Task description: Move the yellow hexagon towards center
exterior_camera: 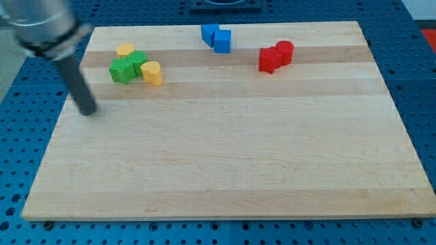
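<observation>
Yellow blocks (125,50) (152,72), greens (128,67), blues (216,37), reds (275,56): two each; my tip (88,111) touches none.

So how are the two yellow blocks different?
The yellow hexagon sits at the top left of the green blocks, farther toward the view's top; the other yellow block sits at their right, lower down. The hexagon is flat-sided, the other rounder. My tip is closer to neither clearly. Both are yellow and touch green.

Looks like a robotics lab bench: pale wooden board (225,163) laid on a blue perforated mounting plate (27,88), peg holes showing from 9 to 3 o'clock.
</observation>
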Motion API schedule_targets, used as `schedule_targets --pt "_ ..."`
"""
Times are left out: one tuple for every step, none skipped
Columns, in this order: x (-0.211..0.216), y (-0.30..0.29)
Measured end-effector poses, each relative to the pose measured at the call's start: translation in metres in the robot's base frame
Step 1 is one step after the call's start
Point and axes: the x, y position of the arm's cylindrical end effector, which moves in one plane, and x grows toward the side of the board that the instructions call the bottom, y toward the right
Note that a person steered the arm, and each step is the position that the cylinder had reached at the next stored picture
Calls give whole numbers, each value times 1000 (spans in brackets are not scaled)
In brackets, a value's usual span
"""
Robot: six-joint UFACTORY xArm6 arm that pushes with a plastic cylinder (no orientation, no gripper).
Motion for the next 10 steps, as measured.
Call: schedule_targets --pt "-14 -22" --pt "-52 -22" --pt "-110 -22" --pt "-145 -10" --pt "-146 30" --pt "-146 74" --pt "-146 114" --pt "-145 146" --pt "-141 175" --pt "-131 191"
